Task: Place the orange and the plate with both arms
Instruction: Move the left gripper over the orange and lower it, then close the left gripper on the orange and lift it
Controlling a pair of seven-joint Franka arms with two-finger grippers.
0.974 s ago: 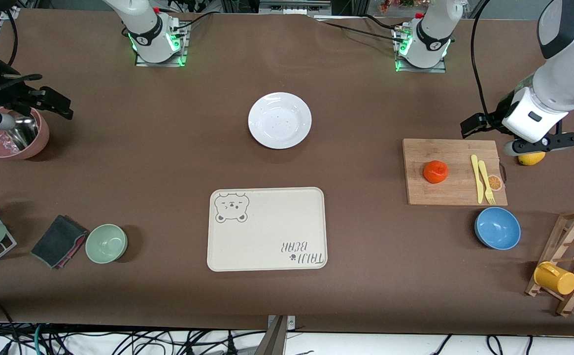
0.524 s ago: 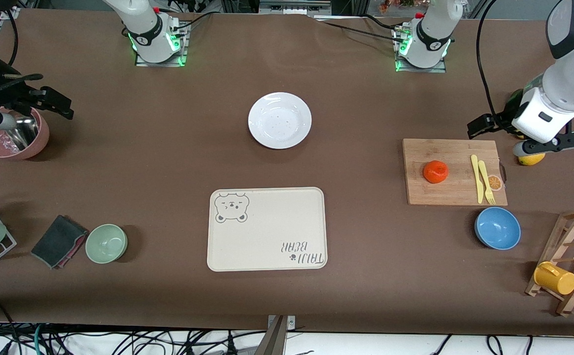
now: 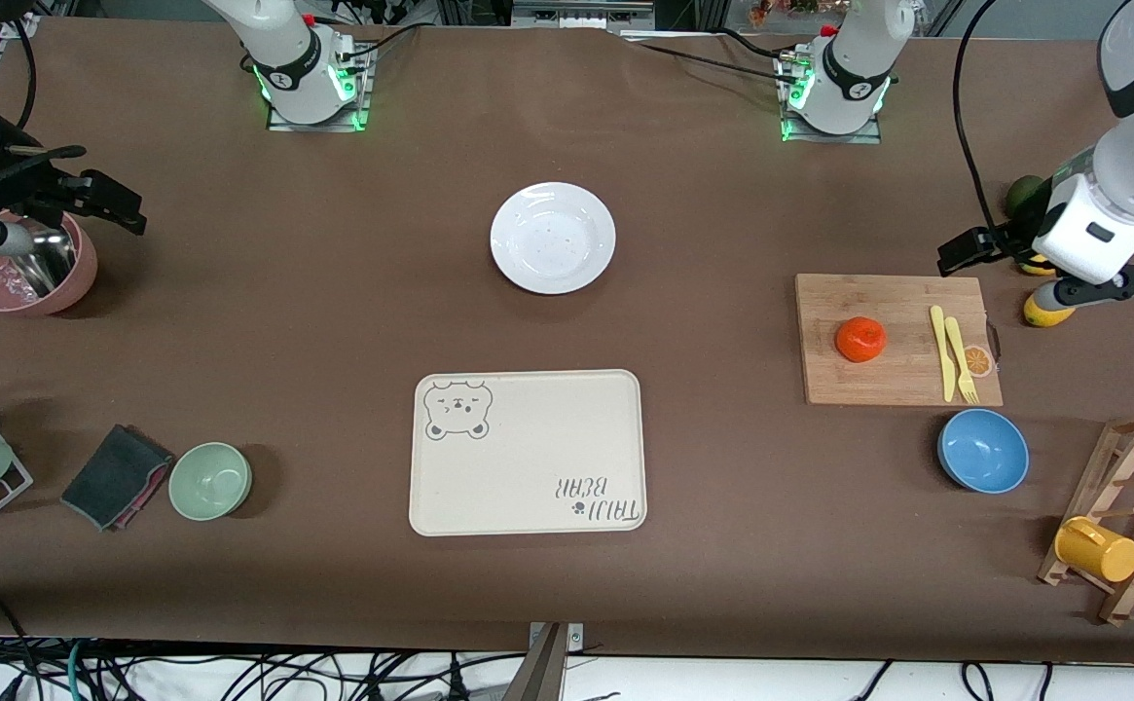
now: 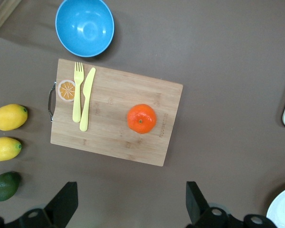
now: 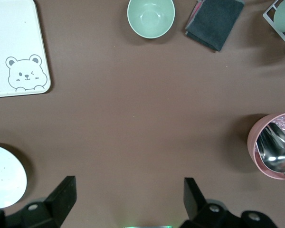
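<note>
Sitting on the wooden cutting board [image 3: 897, 339], the orange [image 3: 860, 339] rests toward its edge nearest the table's middle; I see a yellow knife [image 3: 937, 350] and fork [image 3: 959, 358] lying side by side on the same board, apart from the fruit. The board lies toward the left arm's end of the table. The plate [image 3: 553, 238] sits on the brown table [image 3: 333, 321] near its middle, farther from the front camera than the cream bear tray [image 3: 528, 452], with bare table between them. A blue bowl [image 3: 982, 450] stands just nearer the camera than the board.

My left gripper [image 4: 128, 206] hangs in the air over the table beside the board, above the lemons [image 4: 8, 117], its fingers spread wide and holding nothing. My right gripper [image 5: 128, 204] hovers at the right arm's end of the table, over the pink bowl [image 3: 21, 273] with the metal spoon, fingers also wide apart and empty. A green bowl [image 3: 210, 480] and a folded dark cloth [image 3: 117, 476] lie nearer the camera at that end.
</note>
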